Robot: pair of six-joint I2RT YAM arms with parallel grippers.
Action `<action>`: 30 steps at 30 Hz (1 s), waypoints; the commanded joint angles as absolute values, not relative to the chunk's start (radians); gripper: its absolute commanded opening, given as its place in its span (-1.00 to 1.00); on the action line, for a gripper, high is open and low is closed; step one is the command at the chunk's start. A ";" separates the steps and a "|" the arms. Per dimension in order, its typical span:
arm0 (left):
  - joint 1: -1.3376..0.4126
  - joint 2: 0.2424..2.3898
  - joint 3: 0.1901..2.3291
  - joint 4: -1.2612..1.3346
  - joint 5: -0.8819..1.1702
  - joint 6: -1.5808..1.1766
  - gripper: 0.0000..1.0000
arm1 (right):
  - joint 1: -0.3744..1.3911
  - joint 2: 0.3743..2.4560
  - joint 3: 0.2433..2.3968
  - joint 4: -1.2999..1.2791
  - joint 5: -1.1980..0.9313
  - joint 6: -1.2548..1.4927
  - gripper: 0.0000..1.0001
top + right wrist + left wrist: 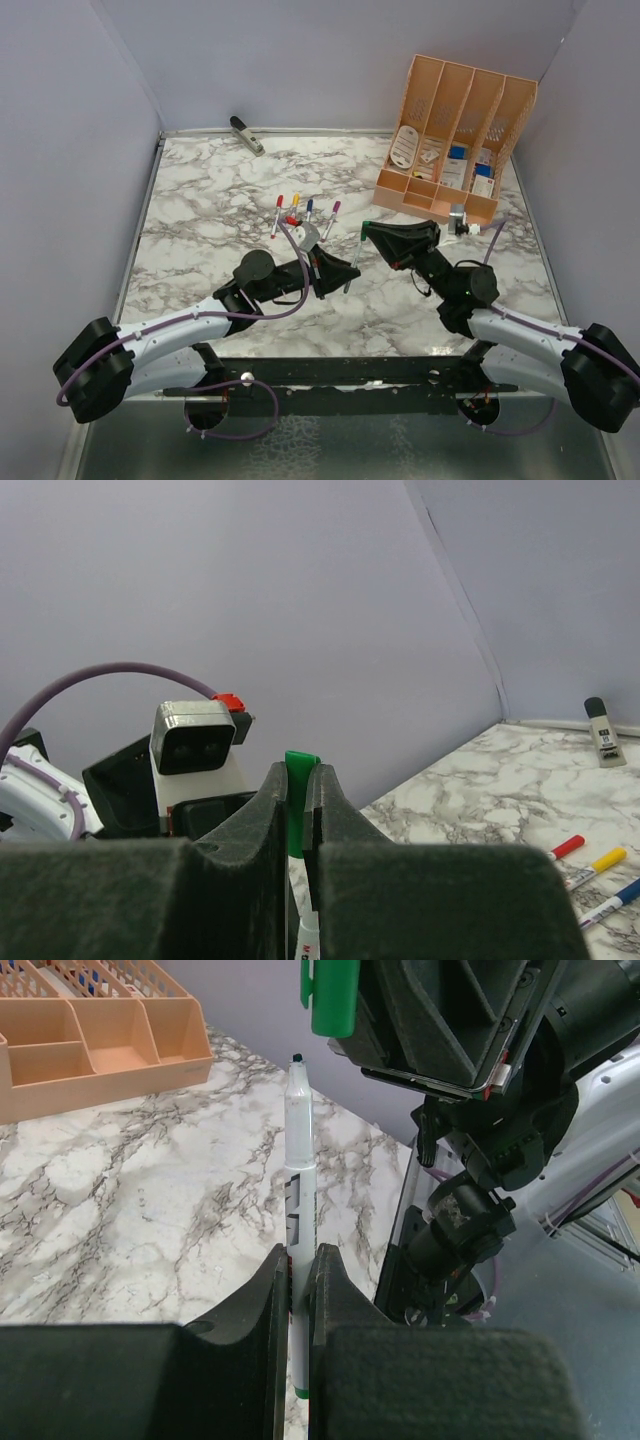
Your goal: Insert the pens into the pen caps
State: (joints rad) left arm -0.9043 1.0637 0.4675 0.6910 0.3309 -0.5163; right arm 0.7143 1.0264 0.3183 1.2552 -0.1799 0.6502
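Left hand (pixel 298 1265) tight on one pen (pixel 300 1150), right hand (pixel 298 788) tight on one green cap (pixel 299 764) (four pens (pixel 308 212) beyond)

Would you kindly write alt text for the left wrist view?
The left end effector grips a white pen, its tip close to a green cap held by the right end effector. A marble table and an orange organizer lie behind.

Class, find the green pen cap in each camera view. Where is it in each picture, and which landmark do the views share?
Top external: the green pen cap sits just right of centre, at the right gripper tip.
Left wrist: cap at the top edge, near the middle.
Right wrist: cap at centre, clamped between the fingers.
Shared landmark: the white pen below it.
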 commanded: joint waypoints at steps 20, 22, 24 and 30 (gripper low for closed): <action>-0.903 1.032 0.485 0.745 0.347 -0.519 -1.00 | 0.719 1.065 0.304 1.319 -0.211 0.689 -0.98; -0.904 1.035 0.487 0.747 0.348 -0.519 -1.00 | 0.719 1.074 0.302 1.333 -0.213 0.699 -0.98; -0.903 1.035 0.488 0.747 0.347 -0.518 -1.00 | 0.719 1.084 0.300 1.345 -0.212 0.706 -0.98; -0.903 1.020 0.475 0.752 0.328 -0.519 -1.00 | 0.719 1.085 0.294 1.344 -0.213 0.712 -0.98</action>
